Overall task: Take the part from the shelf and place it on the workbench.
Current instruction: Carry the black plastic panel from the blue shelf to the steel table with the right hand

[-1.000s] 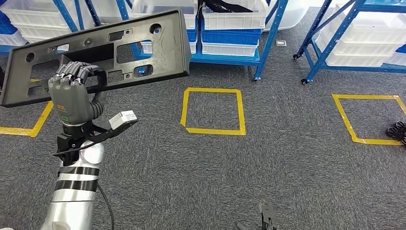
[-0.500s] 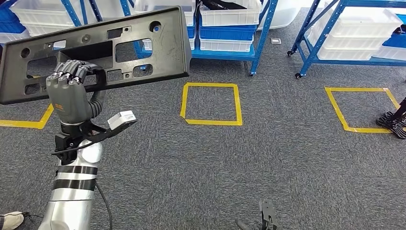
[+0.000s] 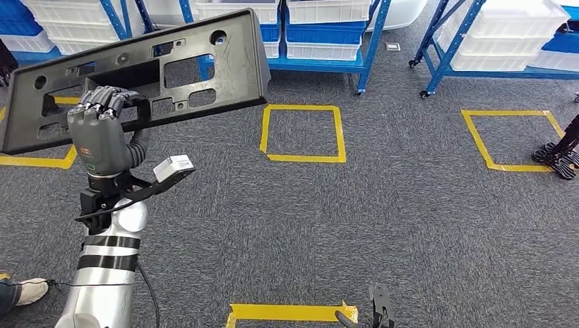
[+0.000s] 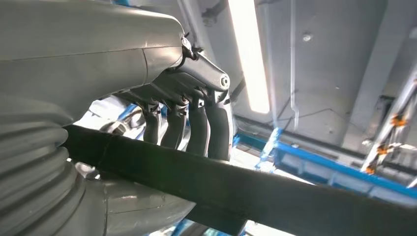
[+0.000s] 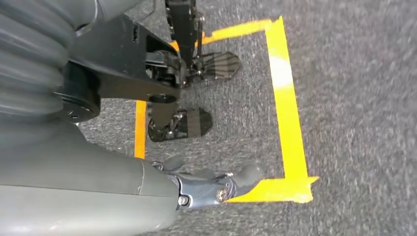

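The part point(image 3: 239, 75) is a long black plastic panel with several cut-outs. I hold it up in front of me, tilted, at the left of the head view. My left hand point(image 3: 102, 137) grips its lower edge, with the fingers curled over through an opening. In the left wrist view the fingers point(image 4: 196, 128) hook over the part's dark edge point(image 4: 246, 187). My right hand point(image 5: 196, 189) hangs low over the carpet, its fingers loosely extended and holding nothing.
Blue shelves with white and blue bins point(image 3: 328, 27) stand at the back, with another rack point(image 3: 491, 41) at the right. Yellow tape squares point(image 3: 304, 133) point(image 3: 512, 140) mark the grey carpet, and a tape strip point(image 3: 287, 313) lies near my feet. A person's shoe point(image 3: 27, 290) is at the lower left.
The whole picture has shifted: the shelves slid toward the top and a yellow tape strip and a shoe came in at the bottom. My left hand keeps its hold on the part.
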Available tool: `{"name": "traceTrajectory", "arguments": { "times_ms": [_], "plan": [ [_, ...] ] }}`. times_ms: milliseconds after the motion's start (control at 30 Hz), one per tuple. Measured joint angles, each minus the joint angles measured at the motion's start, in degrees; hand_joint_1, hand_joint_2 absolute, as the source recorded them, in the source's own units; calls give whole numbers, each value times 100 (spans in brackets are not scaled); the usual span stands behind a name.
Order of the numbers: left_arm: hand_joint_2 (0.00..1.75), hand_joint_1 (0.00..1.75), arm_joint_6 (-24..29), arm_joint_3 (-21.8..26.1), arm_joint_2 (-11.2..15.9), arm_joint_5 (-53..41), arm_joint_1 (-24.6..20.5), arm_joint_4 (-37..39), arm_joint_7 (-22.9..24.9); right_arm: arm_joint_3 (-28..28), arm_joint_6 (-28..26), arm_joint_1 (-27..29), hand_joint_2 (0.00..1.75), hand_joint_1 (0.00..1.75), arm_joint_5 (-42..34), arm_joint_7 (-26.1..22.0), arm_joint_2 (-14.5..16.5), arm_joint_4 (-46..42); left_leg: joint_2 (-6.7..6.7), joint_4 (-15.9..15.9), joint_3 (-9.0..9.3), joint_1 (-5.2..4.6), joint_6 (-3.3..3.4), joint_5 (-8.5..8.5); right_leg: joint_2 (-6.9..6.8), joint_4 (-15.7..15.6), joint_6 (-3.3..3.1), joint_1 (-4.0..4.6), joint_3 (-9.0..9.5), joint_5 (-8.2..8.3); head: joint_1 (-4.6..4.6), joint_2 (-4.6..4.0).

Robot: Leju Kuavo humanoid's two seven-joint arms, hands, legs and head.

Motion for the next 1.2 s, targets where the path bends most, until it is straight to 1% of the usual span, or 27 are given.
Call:
{"name": "traceTrajectory", "arguments": {
  "times_ms": [33, 67, 100, 133, 167, 200, 233, 267, 300, 333, 367, 400, 433, 467, 500, 533, 633, 667, 833, 967, 1000, 1067, 1100, 1133, 1167, 1200],
  "plan": [
    [175, 175, 0, -2, 1, -5, 1, 3, 5, 0, 1, 4, 0, 0, 0, 2, 3, 0, 8, -23, 4, 8, -42, 44, 1, 4, -40, -7, -39, 42, -2, 0],
    [175, 175, 0, -3, 3, -12, -1, 4, 12, 0, 2, 6, 0, 0, 0, 4, 8, 0, 8, -16, -10, 20, -78, 36, 1, -13, -84, -26, -39, 86, 5, 0],
    [175, 175, 0, -3, 8, -19, -2, 5, 20, 0, 4, 8, 0, 0, 0, 7, 13, 0, 5, 51, -40, 28, -109, -59, 1, -30, -136, -50, -46, 138, -5, 0],
    [175, 175, 0, -3, 13, -22, -3, 5, 26, 0, 5, 10, 0, 0, -1, 8, 17, 0, -1, 223, -100, 34, -133, -243, -2, -45, -181, -75, -55, 191, -15, 0],
    [175, 175, 0, -3, 21, -23, -2, 7, 29, 0, 5, 11, 0, 0, -1, 8, 20, 0, -11, 518, -189, 41, -155, -497, -3, -44, -212, -82, -77, 233, -21, 0],
    [175, 175, 0, -4, 27, -23, 2, 10, 31, 0, 6, 13, 0, 0, -2, 8, 20, 0, -17, 891, -294, 43, -179, -743, -4, -40, -235, -77, -117, 269, -28, 0],
    [175, 175, 0, -4, 32, -23, 10, 17, 32, 0, 7, 17, 0, 0, -2, 8, 20, 0, -22, 1241, -380, 48, -203, -911, -5, -36, -242, -73, -154, 302, -29, 0],
    [175, 175, 0, -4, 36, -23, 17, 27, 34, 0, 9, 23, 0, 0, -2, 9, 20, 0, -24, 1461, -402, 55, -223, -975, -5, -30, -238, -70, -190, 328, -28, 0],
    [175, 175, 0, -4, 38, -25, 22, 39, 37, 0, 14, 31, 0, 0, -2, 9, 20, 0, -23, 1474, -324, 66, -238, -935, -4, -23, -231, -70, -220, 346, -30, 0],
    [175, 175, 0, -4, 39, -28, 24, 48, 40, 0, 26, 40, 0, 0, -1, 9, 20, 0, -22, 1258, -132, 82, -247, -821, -2, -11, -220, -74, -241, 357, -29, 0],
    [175, 175, 0, -4, 40, -32, 22, 53, 43, 1, 41, 48, 0, 0, 1, 4, 21, 0, -21, 895, 124, 99, -256, -709, -1, 8, -211, -77, -257, 361, -30, 0],
    [175, 175, 0, -4, 42, -39, 20, 55, 48, 2, 58, 50, 0, 0, 3, -12, 21, 0, -29, 549, 362, 101, -253, -639, 1, 28, -191, -71, -284, 364, -33, 0],
    [175, 175, 0, -3, 43, -46, 19, 54, 51, 4, 80, 50, 0, 0, 5, -32, 21, 0, -40, 289, 525, 95, -235, -599, 2, 46, -168, -62, -306, 370, -32, 0],
    [175, 175, 0, -1, 46, -52, 20, 52, 54, 7, 97, 48, 0, 0, 7, -59, 22, 0, -50, 151, 596, 82, -209, -608, 3, 60, -136, -49, -329, 377, -37, 0],
    [175, 175, 0, 1, 49, -59, 23, 51, 56, 9, 112, 48, 0, 0, 7, -85, 22, 0, -60, 116, 598, 66, -174, -612, 4, 66, -101, -39, -356, 384, -36, 0],
    [175, 175, 0, 3, 51, -63, 24, 50, 57, 10, 122, 50, 0, 0, 8, -105, 22, 1, -62, 96, 576, 62, -144, -597, 4, 67, -99, -37, -368, 395, -35, 0],
    [175, 175, 1, 8, 53, -102, 28, 49, 62, 28, 114, 64, 0, 0, 31, -129, 22, 2, -66, 62, 536, 43, -88, -564, 1, 42, -133, -41, -399, 431, -31, 0],
    [175, 175, 1, 11, 53, -117, 33, 49, 62, 39, 103, 68, 0, 0, 41, -128, 22, 2, -69, 62, 524, 31, -72, -554, -1, 32, -122, -42, -405, 444, -27, 0],
    [175, 175, 1, 30, 55, -137, 45, 49, 54, 57, 75, 80, 0, 0, 52, -123, 16, 2, -68, 67, 469, -21, -7, -515, 1, 9, -28, -56, -457, 507, -31, 0],
    [175, 175, 0, 34, 55, -147, 49, 49, 50, 82, 37, 95, 0, 0, 108, -111, 15, 2, -66, 69, 447, -25, 21, -494, 1, 6, 9, -58, -479, 531, -33, 0],
    [175, 175, 0, 35, 57, -151, 49, 48, 50, 102, 5, 102, 0, 0, 137, -99, 16, 2, -66, 79, 441, -35, 30, -493, 1, -4, 27, -65, -477, 542, -33, 0],
    [175, 175, 1, 37, 69, -157, 48, 41, 52, 153, -80, 111, 0, 0, 210, -70, 20, 2, -73, 85, 427, -52, 72, -486, -8, -27, 71, -85, -471, 569, -37, 0],
    [175, 175, 2, 37, 77, -159, 48, 34, 56, 182, -125, 114, 0, 0, 251, -56, 23, 2, -77, 53, 436, -45, 108, -463, -14, -37, 95, -85, -470, 579, -36, 0],
    [175, 175, 2, 37, 84, -163, 45, 27, 60, 213, -164, 114, 0, 0, 291, -46, 23, 2, -84, -4, 456, -24, 137, -427, -17, -13, 103, -86, -493, 562, -35, 0],
    [175, 175, 2, 38, 87, -167, 37, 21, 66, 246, -194, 115, 0, 0, 323, -37, 22, 2, -89, -63, 475, -1, 164, -385, -16, 76, 98, -83, -543, 496, -31, 0],
    [175, 175, 3, 39, 88, -169, 28, 14, 71, 274, -215, 116, 0, 0, 345, -28, 20, 2, -99, -116, 488, 24, 186, -344, -13, 282, 83, -82, -642, 372, -21, 0]
  ]
}}
